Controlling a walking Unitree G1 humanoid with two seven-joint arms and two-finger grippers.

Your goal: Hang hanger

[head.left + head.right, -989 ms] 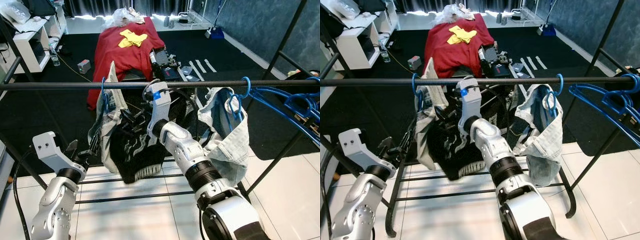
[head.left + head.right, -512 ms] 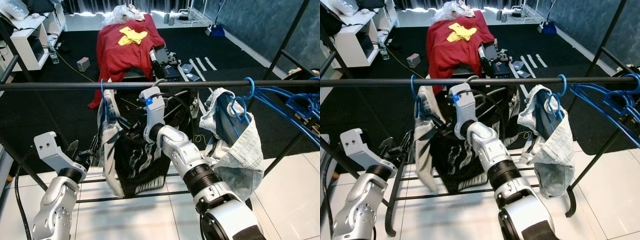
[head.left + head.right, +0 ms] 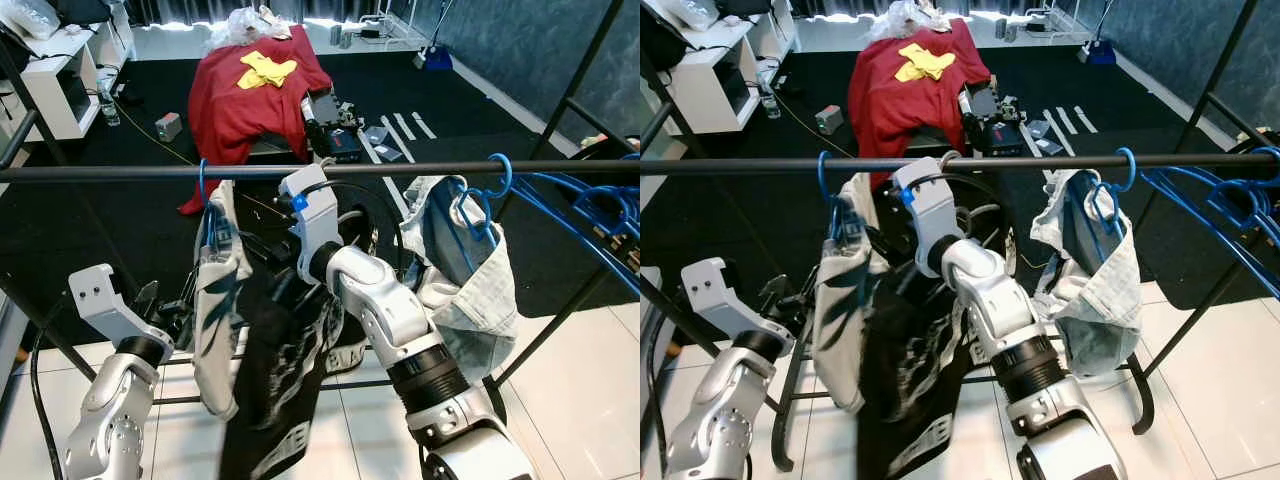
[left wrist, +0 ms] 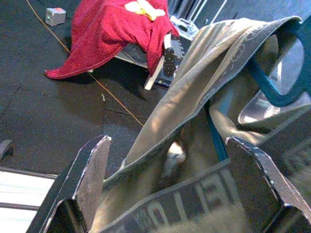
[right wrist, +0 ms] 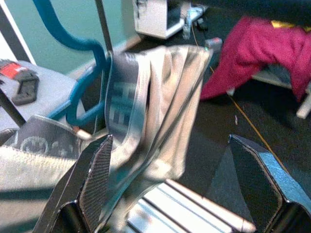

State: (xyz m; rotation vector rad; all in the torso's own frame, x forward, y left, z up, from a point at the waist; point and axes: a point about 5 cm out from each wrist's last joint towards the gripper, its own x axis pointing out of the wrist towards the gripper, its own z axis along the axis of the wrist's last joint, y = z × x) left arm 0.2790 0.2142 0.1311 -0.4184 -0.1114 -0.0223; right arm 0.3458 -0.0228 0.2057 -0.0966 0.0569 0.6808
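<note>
Rail (image 3: 120, 172): blue hanger (image 3: 205, 195) hooked on, carrying grey-black garment (image 3: 270, 350). Beside garment: right gripper (image 5: 170, 184), left gripper (image 4: 165, 189), fingers apart, holding nothing.

Blue plastic hanger (image 3: 826, 196), matt metal rail (image 3: 1040, 162)

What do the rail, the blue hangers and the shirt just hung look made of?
Rail: probably metal tube, matte black, straight and thin.
Hangers: likely plastic or coated wire, glossy blue, thin curved hooks.
Shirt: soft printed fabric, grey and black, draping in folds.
</note>
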